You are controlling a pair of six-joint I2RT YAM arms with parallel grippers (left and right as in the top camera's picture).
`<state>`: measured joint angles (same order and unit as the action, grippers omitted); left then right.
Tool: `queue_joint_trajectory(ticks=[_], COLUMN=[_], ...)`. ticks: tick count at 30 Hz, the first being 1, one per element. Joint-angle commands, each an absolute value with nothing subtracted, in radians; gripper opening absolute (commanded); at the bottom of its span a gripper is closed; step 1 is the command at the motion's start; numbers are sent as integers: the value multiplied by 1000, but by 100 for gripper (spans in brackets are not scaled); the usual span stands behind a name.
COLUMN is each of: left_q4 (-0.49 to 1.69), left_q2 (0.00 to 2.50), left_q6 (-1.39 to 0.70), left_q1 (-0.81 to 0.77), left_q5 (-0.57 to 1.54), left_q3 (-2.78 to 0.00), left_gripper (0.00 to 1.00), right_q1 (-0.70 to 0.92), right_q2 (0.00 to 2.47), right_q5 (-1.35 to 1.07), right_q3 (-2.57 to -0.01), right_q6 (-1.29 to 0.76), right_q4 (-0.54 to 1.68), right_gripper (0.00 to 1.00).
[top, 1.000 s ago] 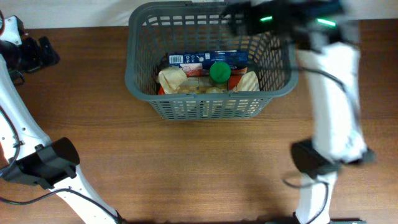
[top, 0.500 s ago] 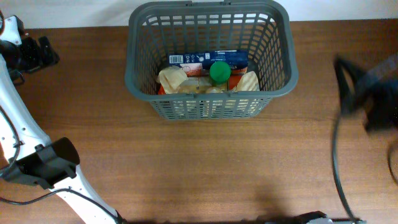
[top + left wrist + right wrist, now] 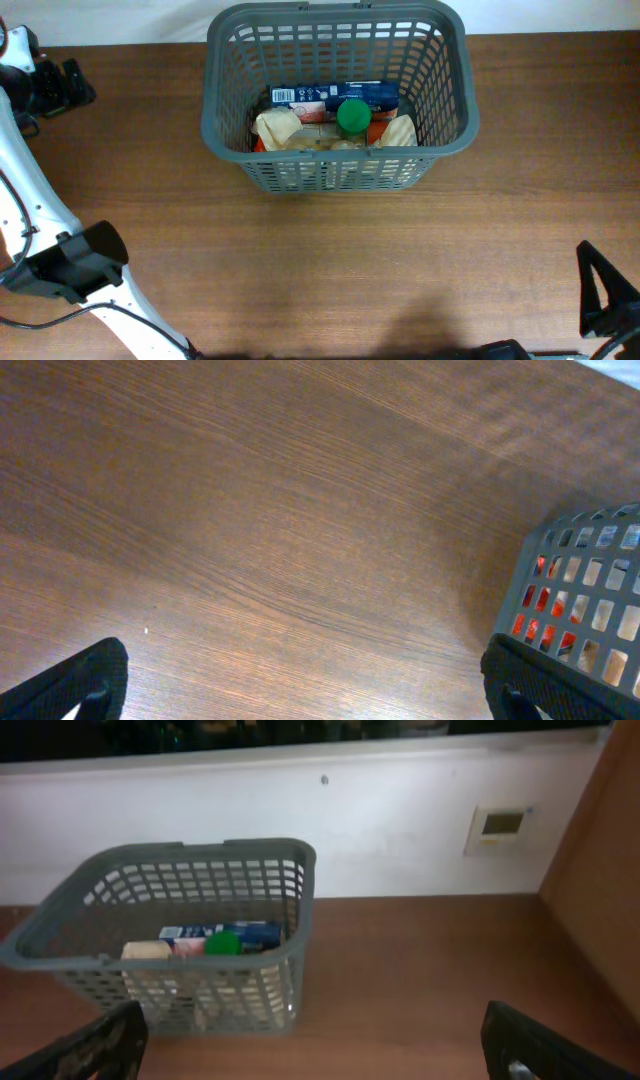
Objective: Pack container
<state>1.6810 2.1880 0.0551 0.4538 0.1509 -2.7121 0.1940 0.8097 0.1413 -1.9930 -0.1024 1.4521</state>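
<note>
Okay, container [image 3: 340, 172]: dark-gray slotted basket, upright at the far middle of the table [image 3: 330, 270], its back rim at the table's far edge.
Contents, far side: blue box [image 3: 325, 95] lies flat along the bottom, printed face up.
Contents, middle: green cap [image 3: 353, 115] sits just in front of the box. You cannot tell from above whether the two touch.
Contents, near side: tan bags [image 3: 280, 128] lie to the left and right of the cap. Something red-orange shows beneath them, too hidden to name.
Left claw [image 3: 305, 660]: spread wide and holding nothing. Your wrist view shows bare wood under it and one container corner at the right edge, with red showing through the slots. Overhead puts this claw at the table's far left, well apart from the container.
Right claw [image 3: 312, 1020]: spread wide and holding nothing. Overhead puts it at the near right corner of the table, well apart from the container. Your wrist view looks across the table at the container, with the box and cap visible inside.
Background: white wall [image 3: 380, 830] behind the table, with a small wall plate [image 3: 500, 821] to the right.
</note>
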Motion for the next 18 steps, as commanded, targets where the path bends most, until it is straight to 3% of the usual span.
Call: queue_joint_trajectory(ticks=[1, 4, 8, 12, 18], left_q4=[1681, 1681, 1681, 1681, 1681], left_q2=[2190, 2190, 2190, 2190, 2190], left_q6=[45, 45, 45, 45, 45], left_q1=[455, 455, 455, 455, 455], left_q5=[157, 158, 158, 158, 158], left_q3=[-2714, -2714, -2714, -2714, -2714], left_gripper=[99, 99, 99, 99, 99], right_q1=[189, 189, 162, 93, -49], right_q2=[813, 813, 748, 564, 187], right_q5=[134, 189, 190, 167, -4], right_q3=[-1993, -1977, -1830, -1446, -654], right_q6=[-112, -113, -109, -109, -113], right_q4=[1453, 1452, 1268, 942, 363], right_gripper=[99, 99, 99, 99, 99])
